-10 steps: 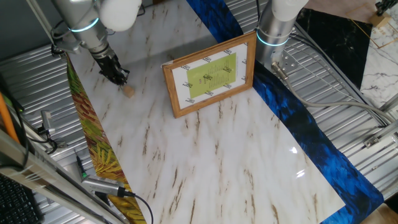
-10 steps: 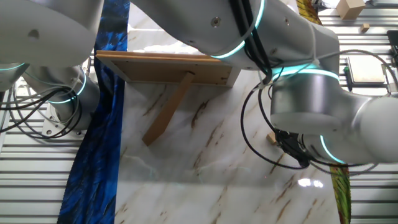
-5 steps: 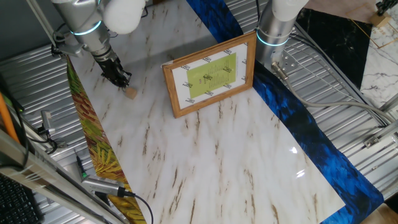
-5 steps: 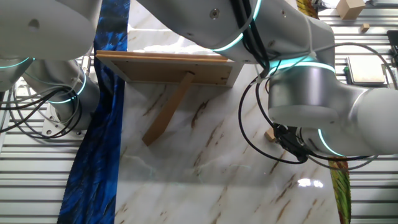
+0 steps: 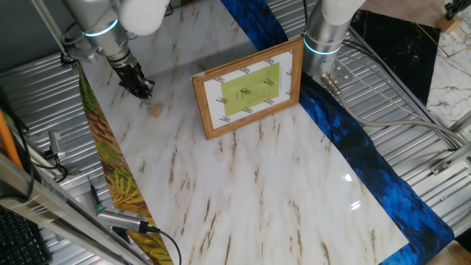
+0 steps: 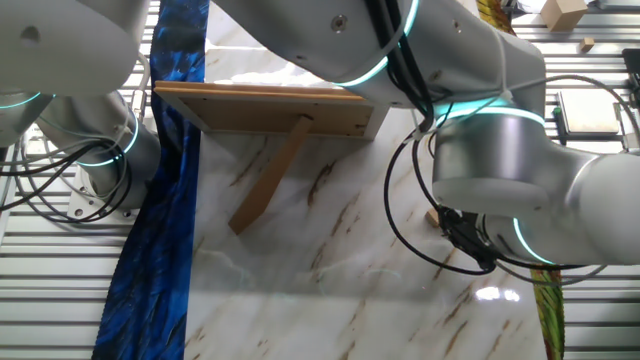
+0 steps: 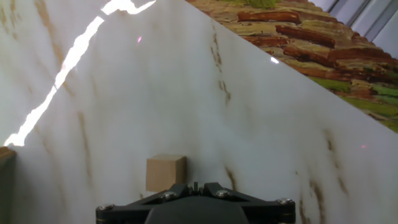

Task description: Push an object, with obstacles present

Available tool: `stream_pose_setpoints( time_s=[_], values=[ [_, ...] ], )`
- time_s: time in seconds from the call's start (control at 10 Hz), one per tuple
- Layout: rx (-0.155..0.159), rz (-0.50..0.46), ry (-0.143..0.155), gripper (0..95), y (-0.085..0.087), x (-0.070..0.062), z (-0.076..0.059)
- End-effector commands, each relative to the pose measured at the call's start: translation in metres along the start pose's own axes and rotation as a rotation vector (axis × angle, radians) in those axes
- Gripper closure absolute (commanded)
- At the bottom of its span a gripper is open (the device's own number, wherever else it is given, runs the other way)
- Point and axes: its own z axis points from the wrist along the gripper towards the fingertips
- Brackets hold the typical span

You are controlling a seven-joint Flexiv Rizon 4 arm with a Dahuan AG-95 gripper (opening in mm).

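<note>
Surface: white marbled counter (image 5: 250, 184) with brown veins, a blue cloth strip (image 5: 368, 165) along one edge and a leaf-patterned strip (image 5: 110, 173) along the other.
Block: small tan block (image 5: 155, 110) lay flat on the counter, near the leaf-patterned edge and well apart from the picture frame; in the other fixed view only a corner of it (image 6: 433, 217) showed beside the arm.
Gripper: dark gripper (image 5: 143, 91) sat low over the counter just beside the block, a thin gap between them in one fixed view; in the hand view the block (image 7: 165, 173) lay just left of the tip of the gripper (image 7: 194, 186), whose fingers met at the tip, closed with nothing between them.
Obstacle: wooden picture frame (image 5: 249, 87) stood tilted back, its yellow-green sheet in a white mat; its back (image 6: 268, 110) was propped on a wooden strut (image 6: 270, 175).
</note>
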Motion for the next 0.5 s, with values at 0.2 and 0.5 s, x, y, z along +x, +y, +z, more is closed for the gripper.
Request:
stream_pose_setpoints(
  time_s=[0.2,0.5],
  values=[
    [-0.004,0.004,-0.007,95.0,0.0017,0.0063,0.0032],
    [-0.007,0.005,-0.009,95.0,0.0039,0.0062,0.0044]
  ],
)
